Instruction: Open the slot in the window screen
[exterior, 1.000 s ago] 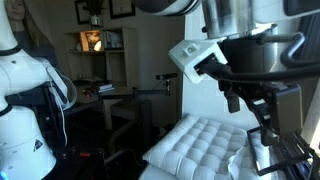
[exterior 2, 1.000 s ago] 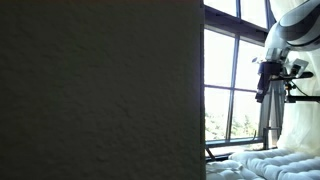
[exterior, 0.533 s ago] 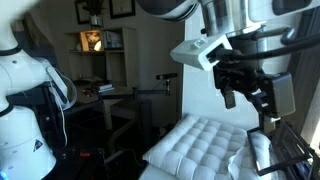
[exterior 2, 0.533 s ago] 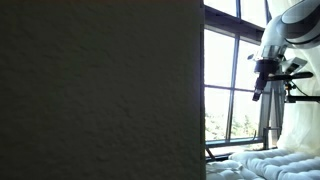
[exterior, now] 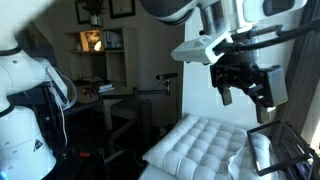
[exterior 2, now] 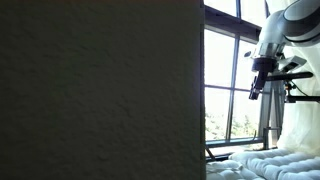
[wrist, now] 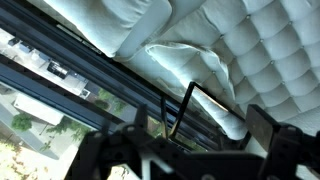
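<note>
Gripper up above the cushion, window alongside.
In an exterior view a desk and a shelf stand behind at left; in the wrist view the cushion's edge lies against the window, below the gripper.

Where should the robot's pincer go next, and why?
Probably down toward the window frame. The pincer is open and hangs in the air above the cushion, touching nothing, so it likely has to get closer before it can open anything there.
</note>
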